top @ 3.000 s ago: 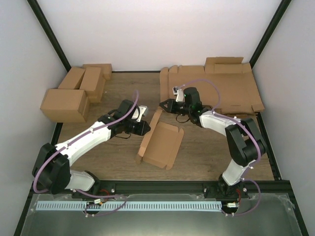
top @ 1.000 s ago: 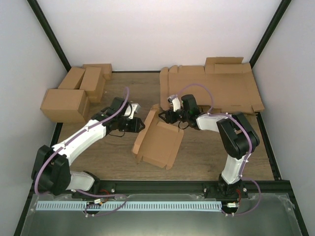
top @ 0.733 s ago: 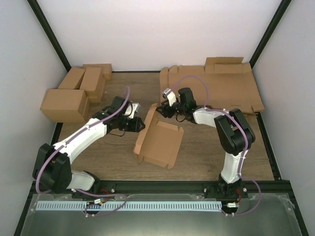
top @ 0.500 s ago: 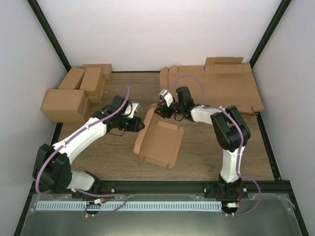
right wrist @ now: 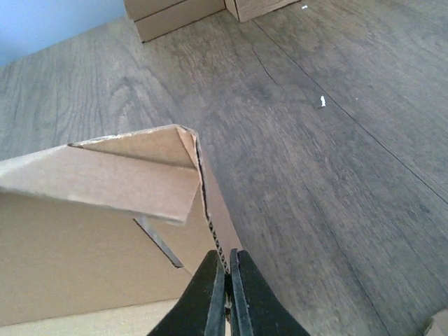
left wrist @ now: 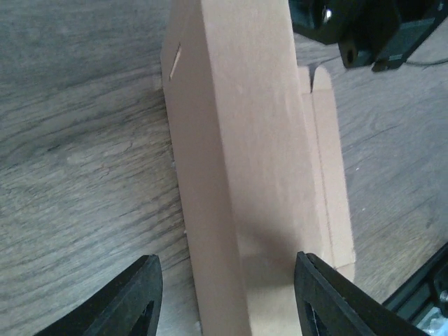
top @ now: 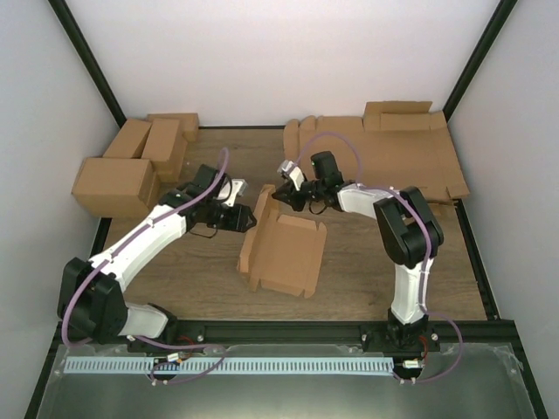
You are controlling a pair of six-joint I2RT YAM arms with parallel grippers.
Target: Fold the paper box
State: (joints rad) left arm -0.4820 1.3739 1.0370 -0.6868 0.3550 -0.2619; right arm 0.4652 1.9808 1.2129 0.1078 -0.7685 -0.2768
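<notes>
The paper box [top: 284, 249] is a half-folded brown cardboard piece in the middle of the table, with its left wall raised. My right gripper [top: 277, 195] is shut on the far edge of that wall; in the right wrist view its fingers [right wrist: 225, 294] pinch the corrugated edge of the paper box [right wrist: 126, 182]. My left gripper [top: 247, 218] is open just left of the raised wall. In the left wrist view the paper box [left wrist: 252, 175] stands between my open left gripper [left wrist: 227, 297] fingers without touching them.
Several finished brown boxes [top: 131, 166] stand at the back left. A pile of flat brown sheets [top: 393, 157] lies at the back right. The black frame rail [top: 306, 330] runs along the near edge.
My right gripper moved left and down, and shut on the box's wall edge. The box shifted slightly. My left gripper stayed beside the wall and opened wider.
</notes>
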